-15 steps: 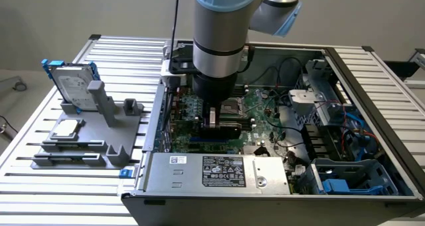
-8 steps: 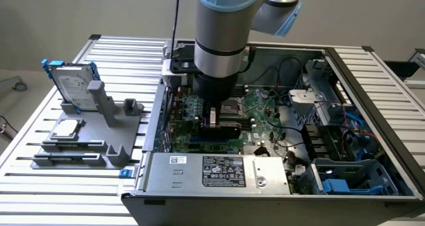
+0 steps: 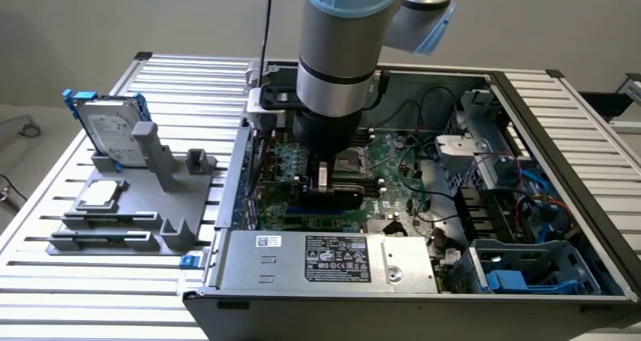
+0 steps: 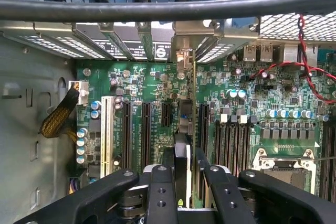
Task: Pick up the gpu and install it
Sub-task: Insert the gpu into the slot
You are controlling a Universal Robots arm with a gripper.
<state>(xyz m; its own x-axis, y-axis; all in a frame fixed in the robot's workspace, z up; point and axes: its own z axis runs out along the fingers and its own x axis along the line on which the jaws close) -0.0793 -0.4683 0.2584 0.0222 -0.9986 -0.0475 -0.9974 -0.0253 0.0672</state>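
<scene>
Black claw (image 4: 185, 157) is clamped on the gpu (image 4: 184, 121), holding it on edge over the green board (image 4: 142, 80) so it lines up with a slot, at 3 o'clock from the gray stand (image 3: 150, 198).

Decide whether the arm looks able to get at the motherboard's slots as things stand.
Probably yes: the jaws hold the gpu edge-on over the black slots, inside the open case, with nothing seen between.
</scene>
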